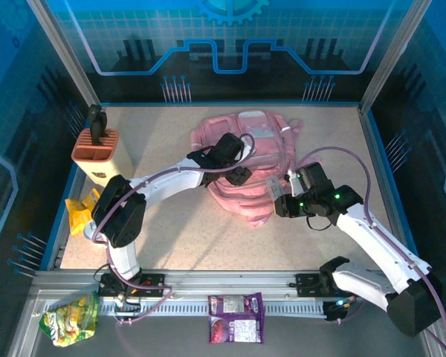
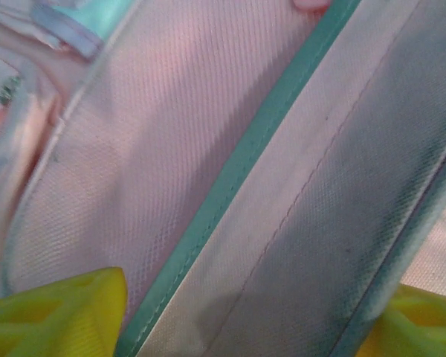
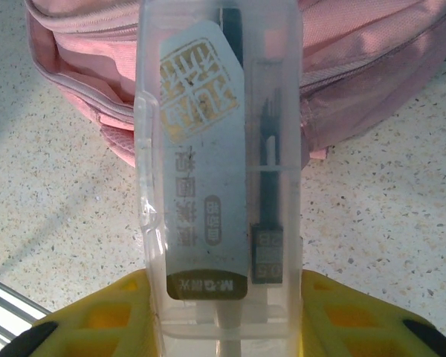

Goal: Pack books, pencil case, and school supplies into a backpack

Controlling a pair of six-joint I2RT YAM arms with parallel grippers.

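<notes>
1. The pink backpack (image 1: 262,134) lies on the worktop (image 1: 171,230), toward its far side.
2. The left hand (image 1: 236,171) is down on the backpack. Its yellow fingertips (image 2: 59,316) stand apart with a teal-edged fold of fabric between them; I cannot tell whether they grip it.
3. The right hand (image 3: 219,323) is clamped on the near end of the clear box (image 3: 208,186), which carries a printed label.
4. The box is above the worktop, just beside the backpack's near right edge and pointing at it.
5. An orange-topped block (image 1: 97,152) stands at the far left.
</notes>
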